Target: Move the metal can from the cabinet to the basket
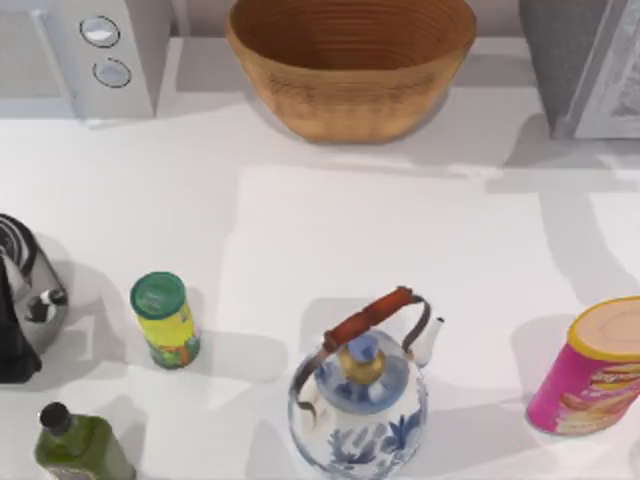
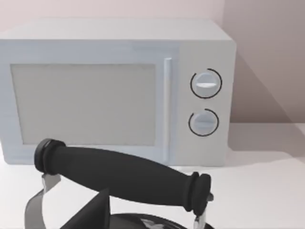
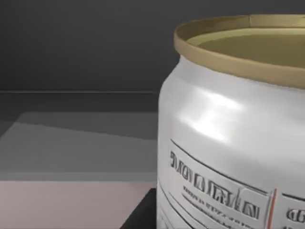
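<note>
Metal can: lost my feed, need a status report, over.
Metal can close before right wrist camera, dark grey interior behind it. Basket at table's back, holding nothing. Cabinet back right. Grip on can unconfirmed.

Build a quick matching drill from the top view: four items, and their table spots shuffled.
Items:
1. basket
2. yellow canister
3. pink snack tube
4. white appliance

Spots:
A. front right edge
B. back left corner
C. back centre
D. front left, beside the black kettle

Pairs: 1-C, 2-D, 3-A, 4-B
</note>
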